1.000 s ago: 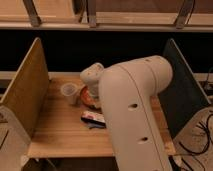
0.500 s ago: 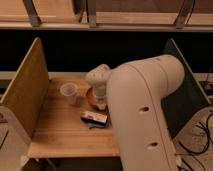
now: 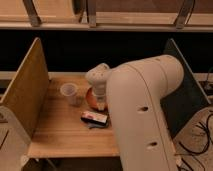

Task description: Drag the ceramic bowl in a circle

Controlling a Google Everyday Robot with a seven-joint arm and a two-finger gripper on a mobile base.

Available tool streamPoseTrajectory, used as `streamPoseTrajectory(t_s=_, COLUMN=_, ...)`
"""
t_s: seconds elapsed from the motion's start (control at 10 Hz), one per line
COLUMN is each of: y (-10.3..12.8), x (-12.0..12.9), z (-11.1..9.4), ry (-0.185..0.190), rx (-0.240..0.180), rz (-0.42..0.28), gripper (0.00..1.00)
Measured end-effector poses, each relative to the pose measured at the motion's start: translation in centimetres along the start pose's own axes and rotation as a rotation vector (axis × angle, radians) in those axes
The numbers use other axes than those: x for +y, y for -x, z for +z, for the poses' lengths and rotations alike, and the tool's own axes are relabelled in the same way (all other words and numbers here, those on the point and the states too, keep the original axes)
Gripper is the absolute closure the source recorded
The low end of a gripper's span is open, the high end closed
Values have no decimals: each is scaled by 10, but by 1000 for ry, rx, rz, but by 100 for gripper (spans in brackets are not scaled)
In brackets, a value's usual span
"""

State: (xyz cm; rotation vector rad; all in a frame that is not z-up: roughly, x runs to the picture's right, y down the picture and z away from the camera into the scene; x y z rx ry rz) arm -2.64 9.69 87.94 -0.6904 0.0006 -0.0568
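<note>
The orange-red ceramic bowl (image 3: 90,95) sits mid-table, mostly hidden behind my arm; only its left rim shows. My gripper (image 3: 100,102) hangs down from the rounded white wrist right over the bowl, at or inside it. The big white arm (image 3: 142,115) covers the right half of the table.
A small translucent cup (image 3: 69,92) stands just left of the bowl. A flat dark packet (image 3: 95,118) lies in front of the bowl. Upright wooden panels stand at the left (image 3: 25,97) and a dark panel at the right (image 3: 187,85) of the wooden table (image 3: 60,135).
The wrist and gripper have moved slightly right, still over the bowl. The arm has swung right as well.
</note>
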Motion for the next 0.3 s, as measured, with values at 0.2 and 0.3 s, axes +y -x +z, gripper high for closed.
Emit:
streamPoseTrajectory(t_s=0.2, y=6, x=-12, z=-21, ry=-54, rx=8, rz=-21, gripper=37)
streamPoseTrajectory(t_s=0.3, y=9, x=-17, z=-28, ry=-77, rx=4, rz=-19, gripper=37)
